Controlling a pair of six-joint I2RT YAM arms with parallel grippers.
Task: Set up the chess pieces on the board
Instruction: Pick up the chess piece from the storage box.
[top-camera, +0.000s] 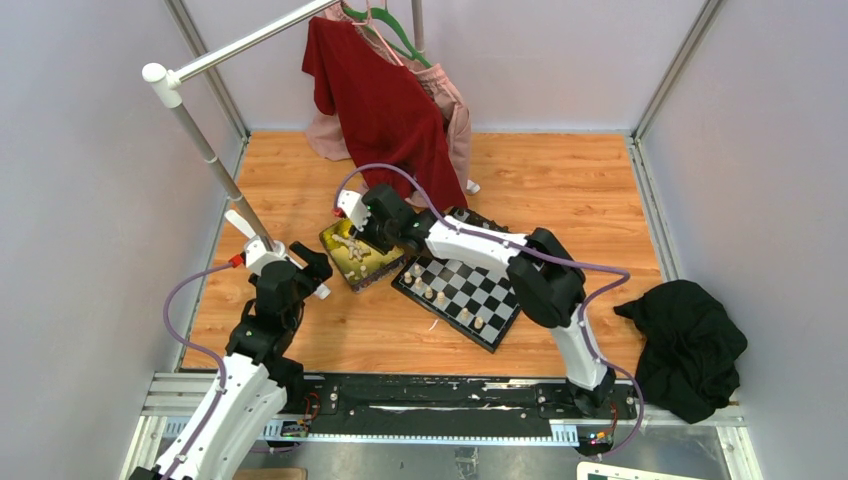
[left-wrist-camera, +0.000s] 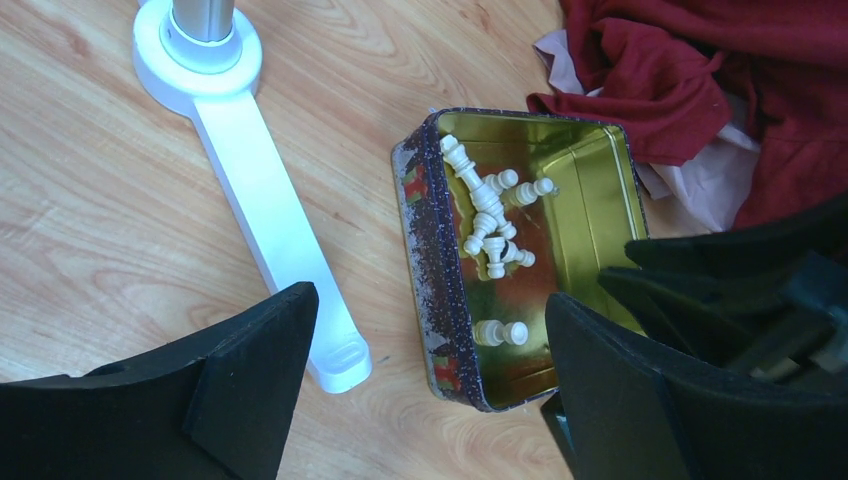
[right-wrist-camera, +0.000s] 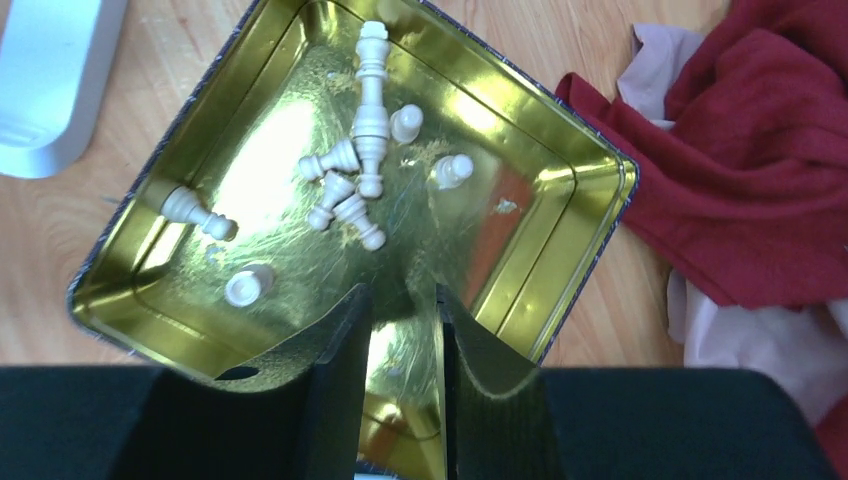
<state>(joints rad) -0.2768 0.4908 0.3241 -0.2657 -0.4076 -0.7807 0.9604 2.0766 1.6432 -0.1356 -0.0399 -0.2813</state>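
Observation:
Several cream chess pieces (right-wrist-camera: 370, 130) lie loose in the open gold-yellow tin (right-wrist-camera: 520, 230), which sits left of the board. The checkered board (top-camera: 495, 300) lies at the middle of the table with several cream pieces (top-camera: 430, 293) standing along its left and near edges. My right gripper (right-wrist-camera: 403, 300) hangs over the tin's back-right part, jaws a narrow gap apart with nothing between them. My left gripper (left-wrist-camera: 430, 320) is wide open and empty, low beside the tin's near-left corner (left-wrist-camera: 425, 230); the tin's pieces (left-wrist-camera: 490, 215) lie ahead of it.
A white garment rack foot (left-wrist-camera: 260, 200) lies just left of the tin, its pole (top-camera: 215, 165) rising over the left side. A red garment (top-camera: 385, 100) hangs down behind the tin. A black cloth (top-camera: 690, 345) lies at the right near edge.

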